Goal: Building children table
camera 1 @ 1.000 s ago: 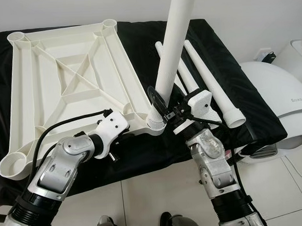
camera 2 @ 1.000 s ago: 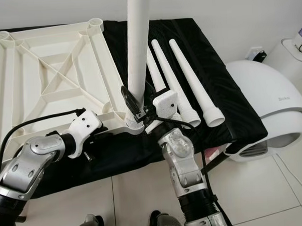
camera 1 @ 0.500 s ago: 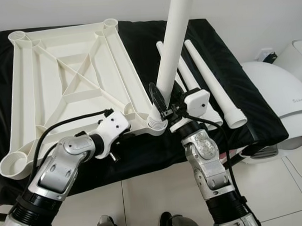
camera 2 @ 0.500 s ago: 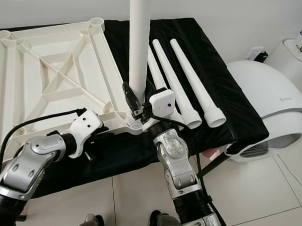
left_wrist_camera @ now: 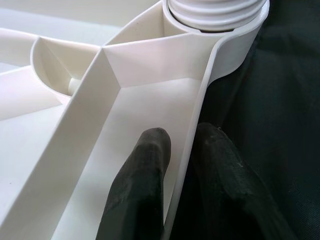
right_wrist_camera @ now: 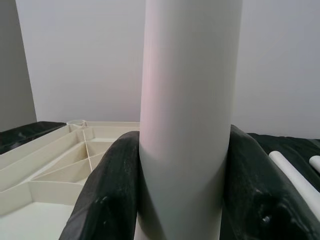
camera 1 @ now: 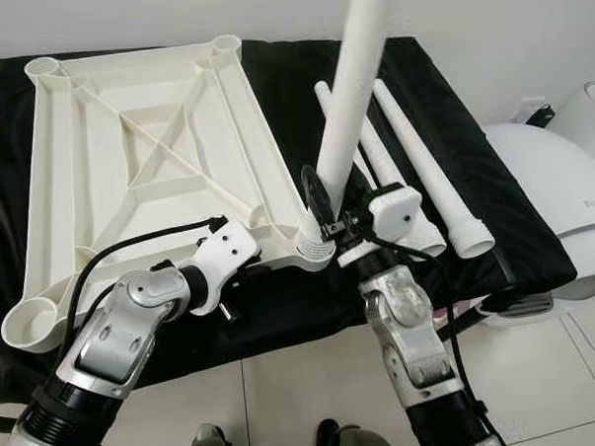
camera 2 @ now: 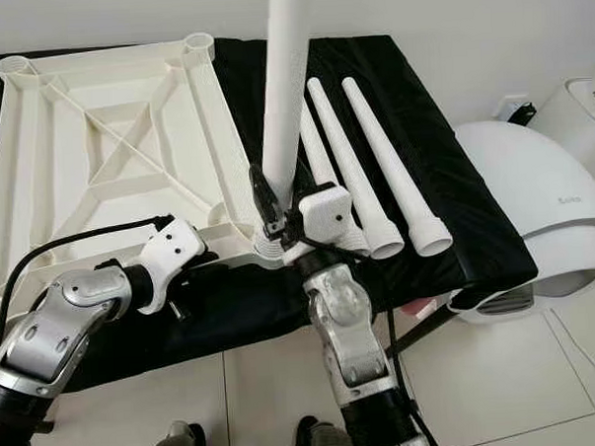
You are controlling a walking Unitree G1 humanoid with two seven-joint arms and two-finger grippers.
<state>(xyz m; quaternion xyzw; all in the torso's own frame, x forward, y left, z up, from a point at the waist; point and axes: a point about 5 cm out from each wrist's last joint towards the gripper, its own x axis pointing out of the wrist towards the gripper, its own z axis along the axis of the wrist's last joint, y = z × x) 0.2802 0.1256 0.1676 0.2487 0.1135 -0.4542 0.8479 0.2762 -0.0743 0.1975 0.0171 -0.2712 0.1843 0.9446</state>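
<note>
1. We find the tabletop (camera 1: 137, 161) lying underside up on the black worktop (camera 1: 301, 85).
2. Left hand (left_wrist_camera: 180, 165) is clamped on the tabletop's near rim, one finger (left_wrist_camera: 142, 175) each side.
3. Right hand (right_wrist_camera: 182, 200) is closed around the upright leg (camera 1: 356, 92) seated in the corner socket (camera 1: 313, 247).
4. Three spare legs (camera 1: 428, 168) lie beside it.
</note>
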